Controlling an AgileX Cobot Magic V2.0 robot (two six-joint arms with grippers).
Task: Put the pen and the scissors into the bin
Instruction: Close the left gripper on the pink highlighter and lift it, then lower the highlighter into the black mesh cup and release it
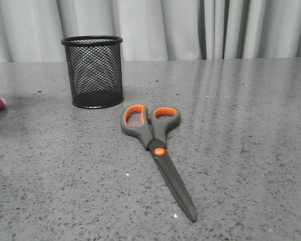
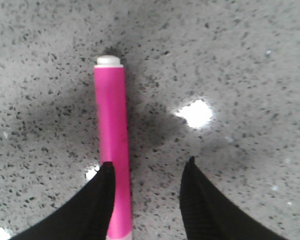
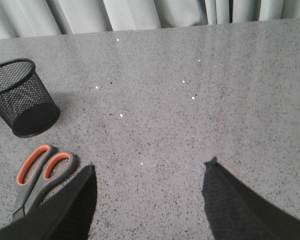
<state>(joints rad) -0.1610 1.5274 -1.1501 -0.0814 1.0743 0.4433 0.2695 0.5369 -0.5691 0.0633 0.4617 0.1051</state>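
The pen [image 2: 111, 150] is seen lying flat on the grey surface [image 1: 241, 150], straddled by the open left hand [image 2: 147, 170]. The right hand [image 3: 150, 172] is spread wide too, empty. Scissors [image 1: 154, 145] are laid just beside the upright bin [image 1: 94, 72].

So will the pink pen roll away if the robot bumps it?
Probably, yes. The pen looks round and smooth, lying flat on the hard table, so a sideways nudge could roll it. It looks stiff, not bendy. The open left tool has one finger touching it, so closing off-centre might push it.

Speckled grey table [image 1: 251, 150]: bin [image 1: 93, 71], scissors [image 1: 154, 145], pen [image 2: 111, 150].
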